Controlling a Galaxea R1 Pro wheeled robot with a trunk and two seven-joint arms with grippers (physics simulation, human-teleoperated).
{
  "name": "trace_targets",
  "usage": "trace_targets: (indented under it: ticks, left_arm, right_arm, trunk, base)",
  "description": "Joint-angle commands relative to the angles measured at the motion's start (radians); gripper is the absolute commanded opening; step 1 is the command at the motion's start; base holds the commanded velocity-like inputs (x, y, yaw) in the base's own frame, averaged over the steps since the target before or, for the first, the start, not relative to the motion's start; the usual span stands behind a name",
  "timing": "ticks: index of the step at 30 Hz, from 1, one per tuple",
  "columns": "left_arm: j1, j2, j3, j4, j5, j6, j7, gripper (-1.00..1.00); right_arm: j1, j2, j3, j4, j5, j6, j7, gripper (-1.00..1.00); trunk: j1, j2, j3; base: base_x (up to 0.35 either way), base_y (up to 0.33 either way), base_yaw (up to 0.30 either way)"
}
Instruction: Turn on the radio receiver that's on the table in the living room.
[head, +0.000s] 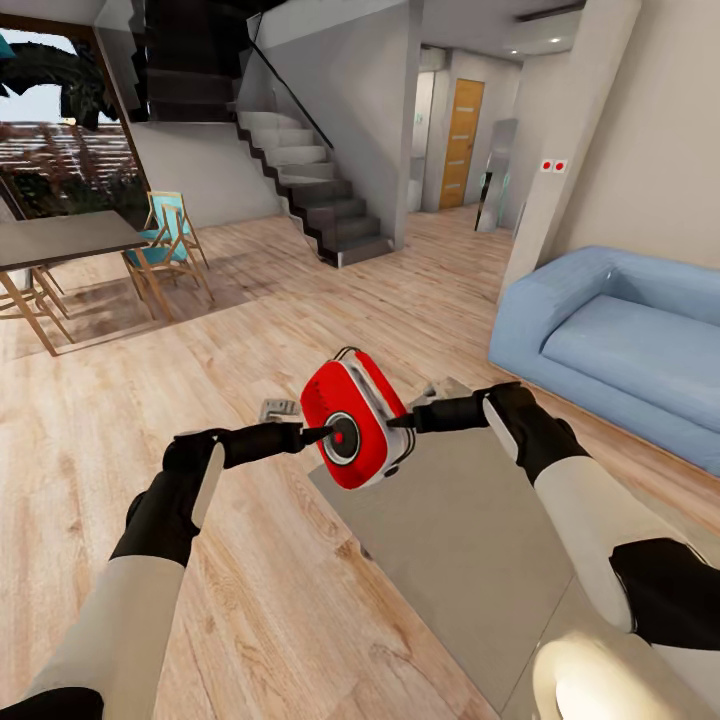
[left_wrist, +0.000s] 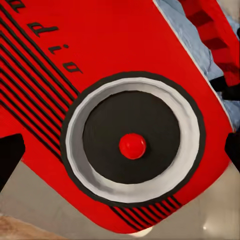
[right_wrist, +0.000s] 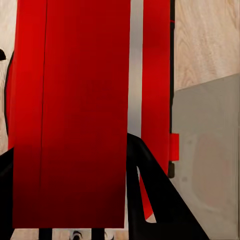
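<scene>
The radio (head: 355, 423) is lifted above the far-left end of the bench (head: 470, 545), well clear of its grey top, with the wood floor (head: 250, 330) and blue sofa (head: 620, 350) behind. It hangs tilted, its red front and round dial (head: 343, 437) turned toward the robot and toward the left arm.

The right tool (head: 408, 421) reaches in from the right and meets the radio's side edge. In the right wrist view the red body (right_wrist: 75, 115) with its white trim (right_wrist: 136, 65) sits between dark fingers (right_wrist: 160, 200), so I judge this tool clamped on the radio and carrying it, though the pad contact itself is hidden.

The left tool (head: 318, 433) comes in from the left, level with the dial, its tip at or just short of the red button (head: 342, 437) at the dial's middle. The left wrist view looks straight at the dial (left_wrist: 132, 140), with the button (left_wrist: 132, 146) near the middle of the view and dark fingertips (left_wrist: 10, 155) at the 2 edges. That suggests jaws spread rather than closed, but I cannot tell their gap for certain.

So the relation that matters: the button lies straight ahead of the left tool, along its pointing axis, while the right arm steadies the radio from the opposite side. The left arm is the one placed to press; a short push forward should do it, provided the right grip resists the shove.
</scene>
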Motion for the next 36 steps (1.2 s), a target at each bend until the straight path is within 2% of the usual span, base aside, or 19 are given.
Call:
trace_targets:
  ticks: [1, 9, 36]
  left_arm:
    - [0.000, 0.000, 0.000, -0.005, 0.000, 0.001, 0.000, 1.00]
    - [0.000, 0.000, -0.001, -0.052, 0.001, 0.005, -0.013, 1.00]
    - [0.031, -0.001, -0.002, -0.047, -0.001, 0.004, -0.015, 1.00]
  right_arm:
    - [0.000, 0.000, -0.002, -0.001, -0.013, 0.005, 0.000, -1.00]
    - [0.002, -0.001, -0.002, 0.003, -0.011, 0.005, 0.000, -1.00]
    - [0.002, -0.002, -0.005, -0.002, -0.008, 0.005, 0.001, -1.00]
  trunk:
    - [0.000, 0.000, 0.000]
    - [0.000, 0.000, 0.000]
    - [0.000, 0.000, 0.000]
  base:
    - [0.000, 0.000, 0.000]
    - [0.000, 0.000, 0.000]
    - [0.000, 0.000, 0.000]
